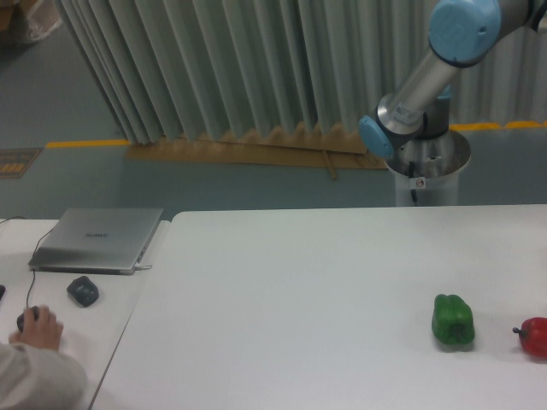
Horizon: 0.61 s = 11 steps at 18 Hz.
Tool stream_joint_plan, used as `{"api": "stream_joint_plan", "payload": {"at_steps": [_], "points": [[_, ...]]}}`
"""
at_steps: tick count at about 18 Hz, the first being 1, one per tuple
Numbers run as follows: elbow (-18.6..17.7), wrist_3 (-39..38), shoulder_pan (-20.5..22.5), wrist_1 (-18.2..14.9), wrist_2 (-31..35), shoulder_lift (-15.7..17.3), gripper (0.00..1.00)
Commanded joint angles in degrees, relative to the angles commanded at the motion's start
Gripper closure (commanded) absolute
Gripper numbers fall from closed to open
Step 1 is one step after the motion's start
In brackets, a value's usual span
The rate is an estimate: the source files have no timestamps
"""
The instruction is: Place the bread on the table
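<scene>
White table holds one green pepper and one red fruit; claw out of view.

Pepper left of fruit on table

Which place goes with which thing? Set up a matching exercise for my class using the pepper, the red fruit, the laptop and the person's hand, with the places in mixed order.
Things:
1. pepper
2. red fruit
3. laptop
4. hand

Places:
A. closed, on the side desk at the left
B. at the right edge of the picture, on the table
C. lower left corner, resting on a mouse
D. on the table, just left of the red fruit

Pairs: 1-D, 2-B, 3-A, 4-C
</scene>
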Motion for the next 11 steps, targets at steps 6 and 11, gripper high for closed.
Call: {"api": "stream_joint_plan", "payload": {"at_steps": [6,11], "points": [[-0.4,-0.1,-0.3,-3.2,-1.8,1.1,0.68],[-0.1,0.0,-1.1,-8.8,-3.1,2.8,0.68]]}}
